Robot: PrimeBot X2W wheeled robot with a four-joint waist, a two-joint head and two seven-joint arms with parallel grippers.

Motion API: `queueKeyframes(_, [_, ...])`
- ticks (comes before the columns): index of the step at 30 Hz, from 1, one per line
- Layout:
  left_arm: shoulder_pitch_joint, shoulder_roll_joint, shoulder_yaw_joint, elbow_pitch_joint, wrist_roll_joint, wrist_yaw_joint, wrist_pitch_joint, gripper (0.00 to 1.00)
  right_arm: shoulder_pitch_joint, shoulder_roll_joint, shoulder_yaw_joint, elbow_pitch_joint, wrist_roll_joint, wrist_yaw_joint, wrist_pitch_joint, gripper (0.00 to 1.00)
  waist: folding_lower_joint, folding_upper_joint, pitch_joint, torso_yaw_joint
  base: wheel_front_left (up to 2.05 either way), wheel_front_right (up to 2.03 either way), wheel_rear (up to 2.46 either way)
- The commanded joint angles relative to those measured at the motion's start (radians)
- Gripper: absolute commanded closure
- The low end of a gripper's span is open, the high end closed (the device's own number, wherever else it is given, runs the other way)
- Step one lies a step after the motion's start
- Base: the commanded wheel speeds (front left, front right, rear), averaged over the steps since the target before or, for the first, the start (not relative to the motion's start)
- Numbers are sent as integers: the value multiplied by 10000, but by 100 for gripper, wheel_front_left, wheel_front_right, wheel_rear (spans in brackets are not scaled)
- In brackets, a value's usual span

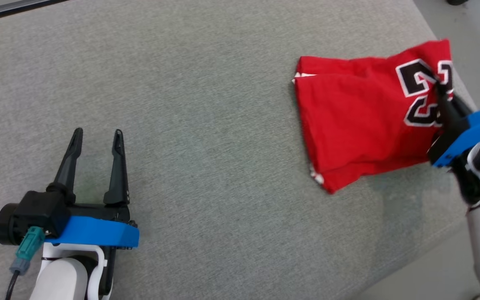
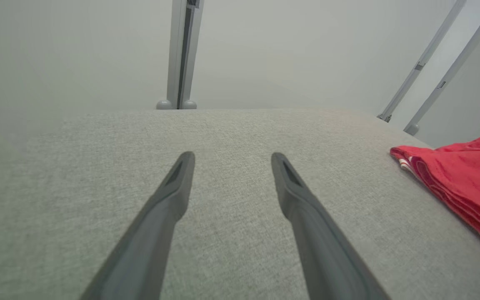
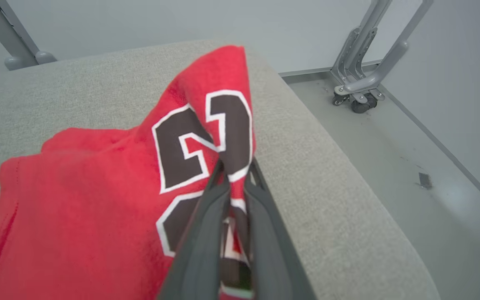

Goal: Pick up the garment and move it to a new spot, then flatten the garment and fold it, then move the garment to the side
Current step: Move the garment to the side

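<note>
The garment (image 1: 356, 125) is a red jersey with black, white-edged numbers, folded and lying at the right side of the grey padded surface (image 1: 206, 125). My right gripper (image 1: 439, 85) is shut on the garment's numbered right edge, which rises in a peak above the fingers. In the right wrist view the two fingers (image 3: 206, 216) pinch a fold of the garment (image 3: 77, 200) between them at the gripper (image 3: 236, 166). My left gripper (image 1: 97, 138) rests open at the lower left, far from the cloth, with nothing between its fingers. The left wrist view shows the gripper (image 2: 231, 160) open and the garment (image 2: 465, 179) at the right edge.
The padded surface's right edge (image 3: 348, 175) runs close beside the garment, with bare floor (image 3: 411, 137) beyond it. A wheeled metal frame leg (image 3: 361, 83) stands on that floor. Grey posts (image 2: 181, 54) rise behind the far edge.
</note>
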Motion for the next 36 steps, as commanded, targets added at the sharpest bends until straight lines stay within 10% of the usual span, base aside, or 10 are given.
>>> queueKeyframes(1, [-10,51,59,-100,-13,80,37,0,-397,-184,-98,119,-121,-3,-47,100,-1,0,95,187,0,0,0])
queueKeyframes(10, [47,99,213,-247,-143,221,-82,0,-1741,-1223,-833,966,-689,-3,70,100,-1,0,331,1107,0,0,0])
queueKeyframes(12, [71,56,173,-201,-173,224,-122,0,-1803,-1366,-1054,1122,-863,-3,-38,53,-1,0,330,1253,0,0,0])
queueKeyframes(13, [84,36,146,-168,-167,220,-160,0,-1800,-1432,-1158,1175,-957,-3,-118,0,-1,0,320,1322,0,0,0])
queueKeyframes(36, [594,-509,144,1631,-738,323,-1222,0,-28,460,701,-200,-1926,-3,-2042,0,-1,0,-1907,3158,0,0,0])
